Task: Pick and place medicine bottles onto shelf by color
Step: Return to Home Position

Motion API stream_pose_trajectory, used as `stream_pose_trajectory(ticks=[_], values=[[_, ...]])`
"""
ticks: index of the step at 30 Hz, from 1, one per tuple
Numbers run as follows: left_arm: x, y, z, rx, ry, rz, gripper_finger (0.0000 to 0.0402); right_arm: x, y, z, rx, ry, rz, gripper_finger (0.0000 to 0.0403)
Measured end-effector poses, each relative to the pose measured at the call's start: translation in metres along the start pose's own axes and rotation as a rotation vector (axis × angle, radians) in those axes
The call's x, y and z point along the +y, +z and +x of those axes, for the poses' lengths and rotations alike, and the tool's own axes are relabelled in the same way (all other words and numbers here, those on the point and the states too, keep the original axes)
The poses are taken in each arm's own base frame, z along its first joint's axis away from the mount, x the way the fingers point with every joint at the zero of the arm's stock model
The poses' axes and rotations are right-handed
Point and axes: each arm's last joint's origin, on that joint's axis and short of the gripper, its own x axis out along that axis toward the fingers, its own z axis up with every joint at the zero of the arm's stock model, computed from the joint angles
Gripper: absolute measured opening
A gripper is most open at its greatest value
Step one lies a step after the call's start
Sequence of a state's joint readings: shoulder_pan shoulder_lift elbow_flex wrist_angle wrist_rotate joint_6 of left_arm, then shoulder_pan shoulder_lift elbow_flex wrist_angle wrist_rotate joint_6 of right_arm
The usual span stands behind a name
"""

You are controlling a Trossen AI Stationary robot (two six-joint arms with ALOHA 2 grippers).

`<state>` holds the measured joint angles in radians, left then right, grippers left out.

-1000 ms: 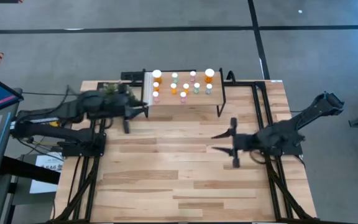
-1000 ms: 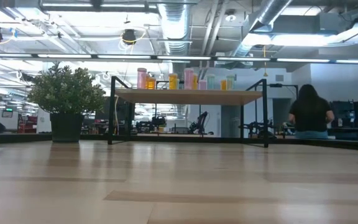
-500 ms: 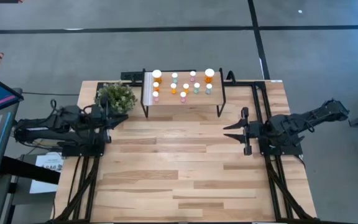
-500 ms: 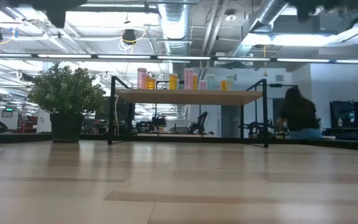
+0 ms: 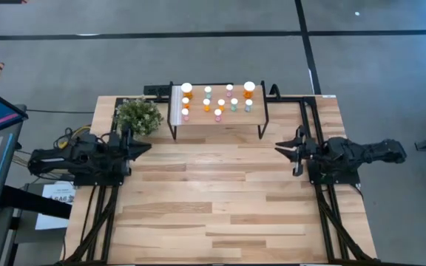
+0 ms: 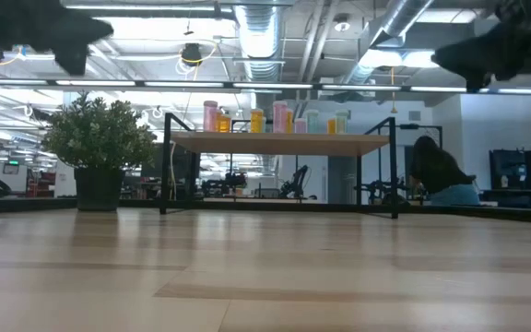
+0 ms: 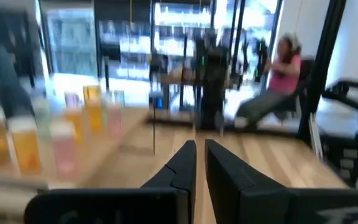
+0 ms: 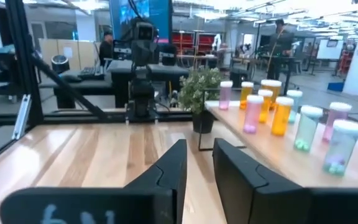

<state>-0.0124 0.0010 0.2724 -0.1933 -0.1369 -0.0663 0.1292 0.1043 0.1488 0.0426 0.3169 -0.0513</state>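
The medicine bottles [image 5: 217, 100] stand upright on their bases on the shelf [image 5: 220, 125], at the table's far edge. They have white caps and orange, pale green or pink bodies, and show also in the low view [image 6: 275, 120] and the right wrist view [image 8: 284, 118]. My left gripper [image 5: 146, 147] hangs level over the table's left edge, shut, fingers toward the table's middle, only a slit between them [image 7: 199, 144]. My right gripper [image 5: 279, 148] hangs level over the right edge, open by a narrow gap [image 8: 199, 144] that holds nothing. Both are well clear of the shelf.
A potted plant [image 5: 137, 114] stands left of the shelf, close to my left gripper. Black frame rails [image 5: 313, 125] run along both table sides. The bare wooden tabletop [image 5: 213, 192] stretches between the two arms. A person [image 6: 441, 171] is in the room behind.
Both arms have drawn back and sunk. My left gripper went from beside the shelf's left end toward the table's left edge, uncovering the plant. My right gripper went toward the right edge, and its fingers have come from wide apart to a narrow gap.
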Motion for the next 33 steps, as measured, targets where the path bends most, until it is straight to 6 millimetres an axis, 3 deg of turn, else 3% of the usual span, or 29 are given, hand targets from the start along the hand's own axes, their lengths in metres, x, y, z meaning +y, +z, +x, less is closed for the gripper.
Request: stream_pose_trajectory(ticks=[10,17,26,33], values=[[-0.002,-0.036,0.012,0.043,-0.087,-0.050,0.0019,0.002,-0.038,-0.002,0.017,0.015,0.043,0.0068],[-0.004,-0.063,0.017,0.100,-0.185,-0.074,0.0019,0.000,-0.038,-0.001,0.018,-0.042,0.124,0.0007],[-0.007,-0.064,0.017,0.092,-0.287,-0.081,0.0001,-0.001,-0.039,-0.001,0.026,-0.086,0.104,0.0059],[-0.003,-0.066,0.018,0.096,-0.152,-0.059,0.0001,-0.001,-0.039,-0.001,0.027,-0.083,0.120,0.0061]])
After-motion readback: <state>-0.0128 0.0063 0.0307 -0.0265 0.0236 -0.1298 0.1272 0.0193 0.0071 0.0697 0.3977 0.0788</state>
